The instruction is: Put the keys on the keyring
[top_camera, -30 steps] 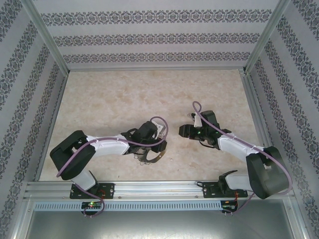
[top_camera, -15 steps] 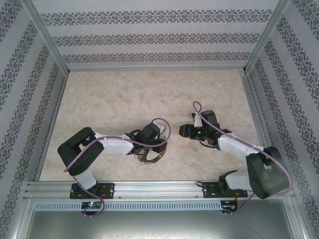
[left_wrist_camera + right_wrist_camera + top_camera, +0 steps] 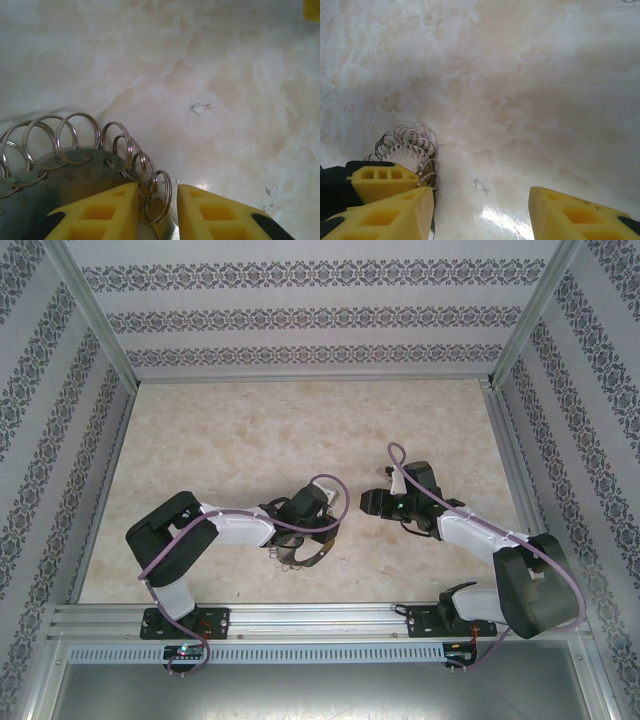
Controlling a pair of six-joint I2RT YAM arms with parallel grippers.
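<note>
Seen from above, the left gripper (image 3: pixel 300 540) hides part of the keyring (image 3: pixel 296 559), near the table's (image 3: pixel 220 440) front. Its wrist camera shows narrowed jaws flanking the looped rim, grip unclear. The right gripper (image 3: pixel 481 200) gapes, empty.

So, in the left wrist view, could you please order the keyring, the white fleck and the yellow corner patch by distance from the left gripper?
1. keyring, its loops between the left gripper's fingers.
2. white fleck, mid-table, right of centre.
3. yellow patch, far top-right corner; what it is, unclear.
</note>
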